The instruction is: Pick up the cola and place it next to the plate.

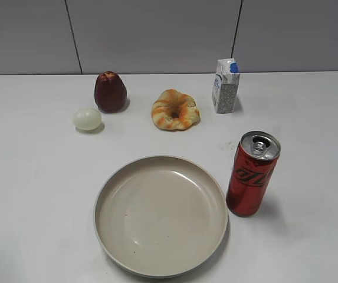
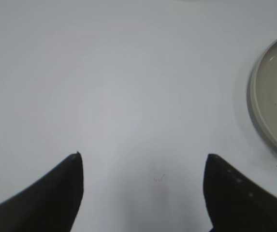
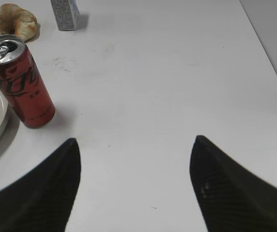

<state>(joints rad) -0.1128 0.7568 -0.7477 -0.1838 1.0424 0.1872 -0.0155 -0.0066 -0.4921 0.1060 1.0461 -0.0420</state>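
White tabletop (image 1: 33, 177) — pale grey panelled wall (image 1: 157, 35) behind, dark seams.

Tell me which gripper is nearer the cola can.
Right. The right gripper sits open beside the cola can; the left gripper sits beyond the plate, can out of its view.

exterior view: slanted down from the front, whole table; wrist views: low, close, facing forward; left shares the plate (image 2: 273, 104); right shares the cola (image 3: 21, 79)
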